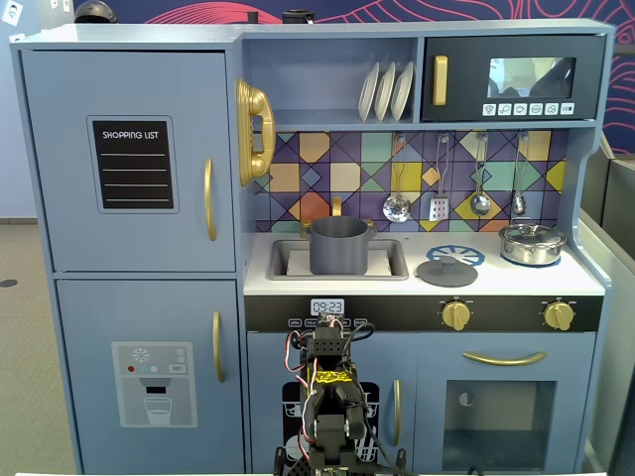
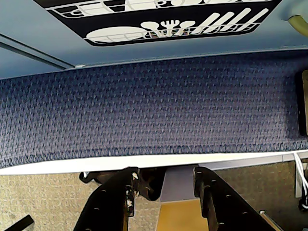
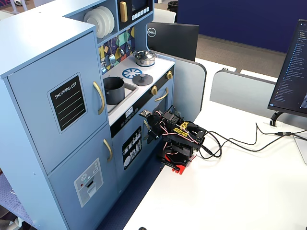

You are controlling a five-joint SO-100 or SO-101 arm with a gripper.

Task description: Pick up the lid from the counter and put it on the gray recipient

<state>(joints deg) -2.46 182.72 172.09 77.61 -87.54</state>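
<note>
- pincer (image 2: 163, 185) nearest the wrist camera, jaws apart, empty, folded low
- lid (image 1: 446, 269) flat on worktop (image 1: 585, 281): risk of fingers slipping off its small knob
- gray recipient (image 1: 339, 245) in the sink: off-centre release leaves lid tilted

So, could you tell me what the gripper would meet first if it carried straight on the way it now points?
Probably the blue carpet: the open gripper points down past the white table edge, with nothing between. Depth is unclear.

The arm (image 3: 178, 141) sat folded low and compact over its base, its links doubled back on themselves. In the wrist view the gripper (image 2: 163, 185) pointed downward, its two dark fingers (image 2: 118, 202) parted with a clear gap between them, holding nothing and touching nothing
</note>
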